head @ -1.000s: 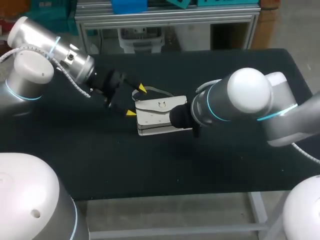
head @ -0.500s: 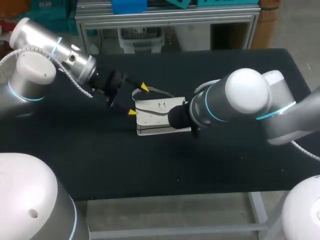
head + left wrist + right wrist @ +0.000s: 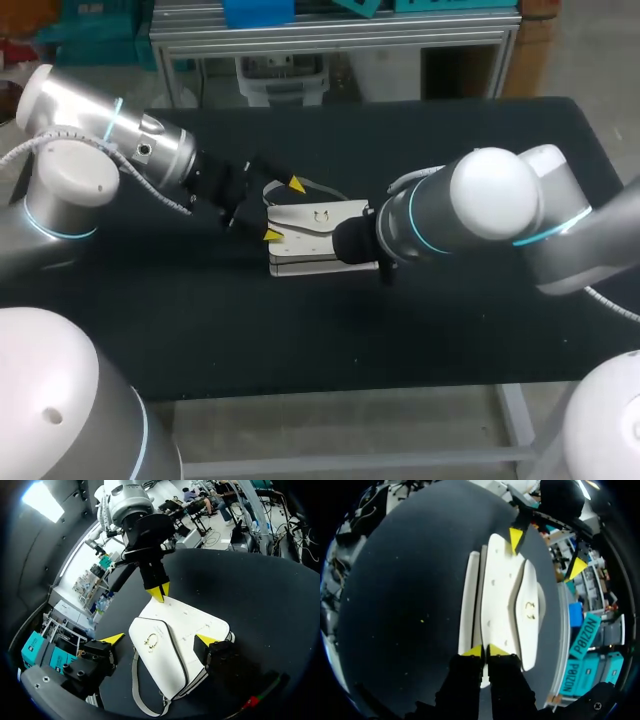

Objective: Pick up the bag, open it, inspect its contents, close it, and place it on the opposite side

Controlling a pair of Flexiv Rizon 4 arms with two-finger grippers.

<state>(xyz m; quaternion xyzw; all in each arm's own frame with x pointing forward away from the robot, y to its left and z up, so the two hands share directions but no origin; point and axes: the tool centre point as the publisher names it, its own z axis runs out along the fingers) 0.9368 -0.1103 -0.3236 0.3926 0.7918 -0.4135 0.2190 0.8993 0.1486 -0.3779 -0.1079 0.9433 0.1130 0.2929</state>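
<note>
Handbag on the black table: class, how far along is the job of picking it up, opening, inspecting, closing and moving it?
Done: nothing visible. The handbag lies flat on the table, flap closed. In hand: the pick-up. The left end effector is open astride one end, and the right end effector's shut tips meet the other. Left: lifting, opening, inspecting, closing, placing opposite.

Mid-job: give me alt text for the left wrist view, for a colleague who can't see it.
A white bag lies flat on the black table between the left gripper's open yellow-tipped fingers. The right gripper, tips together, pinches the bag's far edge; its strap trails from the near end.
</note>
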